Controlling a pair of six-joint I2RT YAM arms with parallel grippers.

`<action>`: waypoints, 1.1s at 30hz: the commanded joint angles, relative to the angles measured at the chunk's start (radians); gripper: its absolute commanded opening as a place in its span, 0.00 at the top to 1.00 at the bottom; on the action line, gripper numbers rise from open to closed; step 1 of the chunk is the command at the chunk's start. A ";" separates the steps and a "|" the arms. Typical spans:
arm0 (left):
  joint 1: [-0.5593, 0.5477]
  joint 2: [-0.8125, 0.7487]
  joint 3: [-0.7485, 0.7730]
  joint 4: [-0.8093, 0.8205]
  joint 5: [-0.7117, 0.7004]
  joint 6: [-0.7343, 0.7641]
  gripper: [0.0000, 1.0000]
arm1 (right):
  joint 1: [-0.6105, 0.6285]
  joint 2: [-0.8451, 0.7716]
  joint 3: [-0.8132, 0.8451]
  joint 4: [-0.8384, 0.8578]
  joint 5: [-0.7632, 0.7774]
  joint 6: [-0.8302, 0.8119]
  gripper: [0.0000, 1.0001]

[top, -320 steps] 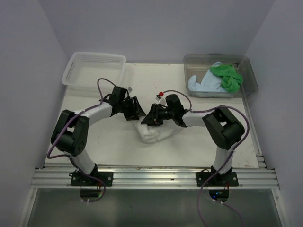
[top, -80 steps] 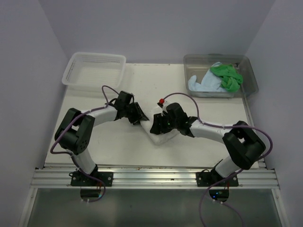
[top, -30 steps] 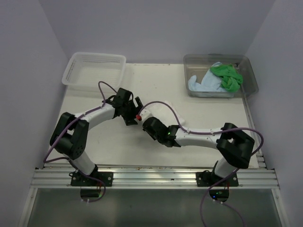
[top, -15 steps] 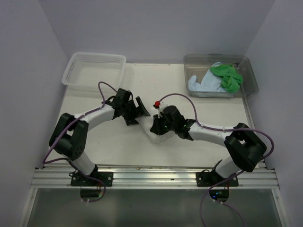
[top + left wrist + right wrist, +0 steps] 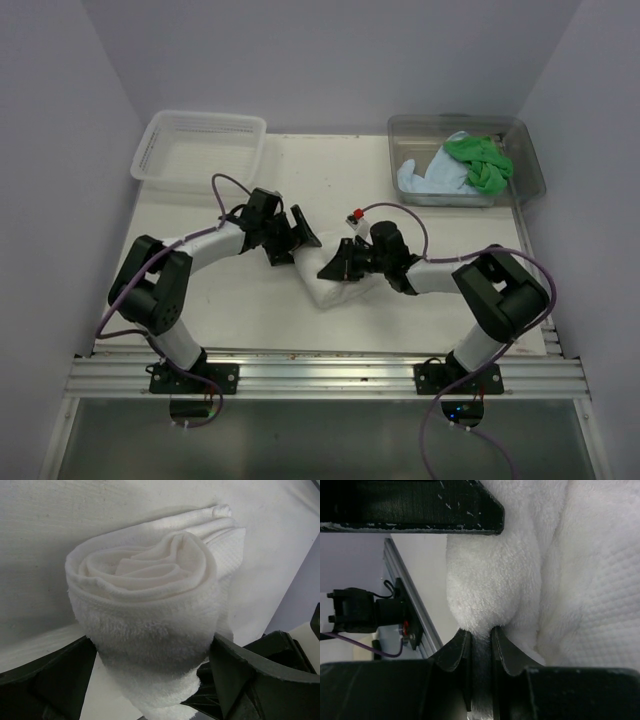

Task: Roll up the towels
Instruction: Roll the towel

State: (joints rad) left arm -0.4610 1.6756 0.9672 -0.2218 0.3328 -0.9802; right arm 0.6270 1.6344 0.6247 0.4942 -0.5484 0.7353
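A white towel [image 5: 326,290], wound into a roll [image 5: 145,590], lies mid-table between both arms. My left gripper [image 5: 298,243] is open, its wide-spread fingers [image 5: 245,675] standing on either side of the roll's near end [image 5: 152,645]. From the other side, my right gripper [image 5: 333,270] is shut on a fold of the white towel [image 5: 490,590], the fabric pinched between its narrow fingertips [image 5: 480,632]. A green towel [image 5: 478,162] and a light blue towel [image 5: 422,178] lie crumpled in the clear tub [image 5: 530,160] at the back right.
A white lattice basket [image 5: 200,150] stands at the back left. The aluminium rail [image 5: 320,375] runs along the near edge. Purple cables loop over both arms. The left gripper's finger [image 5: 410,505] crosses the top of the right wrist view.
The left jaws have spread wider around the roll. The right wrist has drawn back to the right, still pinching the towel, and the roll now shows beside it.
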 commanded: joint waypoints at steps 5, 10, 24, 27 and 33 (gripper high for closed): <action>-0.010 0.058 0.001 0.062 0.002 0.034 0.07 | -0.039 0.077 -0.037 0.129 -0.157 0.142 1.00; -0.018 0.084 0.002 0.081 0.006 0.038 0.04 | -0.042 0.085 -0.031 0.103 -0.162 0.130 1.00; -0.019 0.133 0.041 -0.047 -0.061 0.008 0.47 | 0.032 -0.174 0.111 -0.480 0.236 -0.172 0.30; -0.025 0.142 0.042 -0.065 -0.064 0.005 0.47 | 0.146 -0.240 0.234 -0.711 0.558 -0.272 0.24; -0.030 0.154 0.039 -0.071 -0.077 -0.009 0.47 | 0.347 -0.177 0.397 -0.882 0.890 -0.390 0.23</action>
State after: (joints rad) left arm -0.4747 1.7863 1.0042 -0.2264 0.3119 -0.9867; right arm 0.9024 1.4223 0.9508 -0.1970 0.0597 0.4683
